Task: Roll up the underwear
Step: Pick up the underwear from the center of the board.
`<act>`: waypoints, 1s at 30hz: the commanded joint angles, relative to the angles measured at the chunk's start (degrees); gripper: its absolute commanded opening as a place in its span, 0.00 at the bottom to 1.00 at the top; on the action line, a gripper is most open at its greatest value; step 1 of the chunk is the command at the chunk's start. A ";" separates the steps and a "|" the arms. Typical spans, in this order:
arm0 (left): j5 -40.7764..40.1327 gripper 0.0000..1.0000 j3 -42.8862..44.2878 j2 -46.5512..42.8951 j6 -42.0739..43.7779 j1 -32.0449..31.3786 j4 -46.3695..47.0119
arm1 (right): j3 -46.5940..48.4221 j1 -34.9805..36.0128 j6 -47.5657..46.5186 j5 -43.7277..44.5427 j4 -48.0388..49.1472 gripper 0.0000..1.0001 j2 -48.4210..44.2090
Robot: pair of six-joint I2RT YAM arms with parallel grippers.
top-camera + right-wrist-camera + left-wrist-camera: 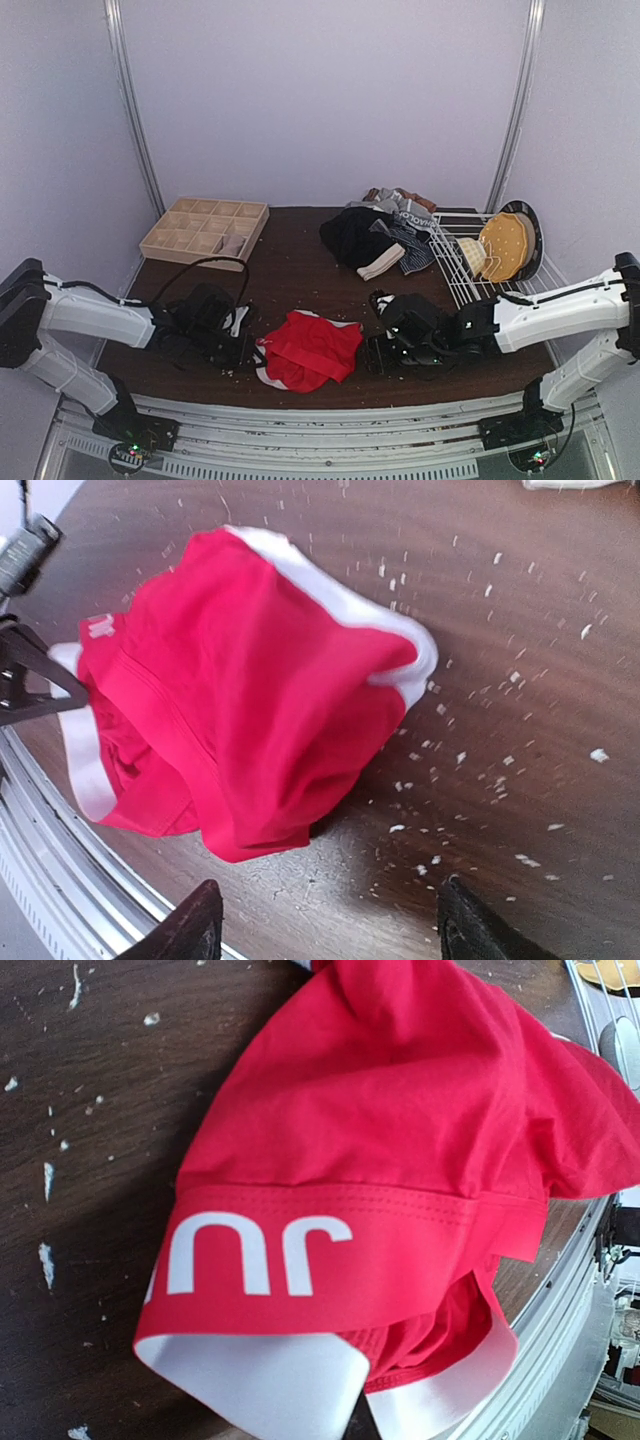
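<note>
The left pincer [243, 350] is closed at the left edge of the red underwear [310, 350]; whether it pinches cloth cannot be told. The right pincer [376, 352] stands open and empty, just beside the garment's right side. The red underwear lies crumpled on the dark desk [290, 275], near its front edge. More underwear [372, 238] is heaped at the back, beside a wire rack [462, 268].
</note>
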 commanded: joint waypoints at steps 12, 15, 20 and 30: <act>-2.00 0.00 -0.99 -7.34 1.95 -0.15 -1.90 | 2.47 -0.40 10.99 -10.86 20.53 0.31 19.34; -3.63 0.00 -0.43 -9.52 3.04 -0.18 -4.75 | 1.59 -0.41 8.34 -7.87 20.44 0.02 13.49; -9.68 0.00 1.16 -16.00 6.11 -0.23 -11.69 | 7.85 -0.42 -1.71 1.99 6.16 0.00 -3.57; -8.50 0.00 0.09 -13.53 6.36 -1.86 -7.98 | 21.29 -4.49 -5.05 6.57 -10.05 0.00 -9.24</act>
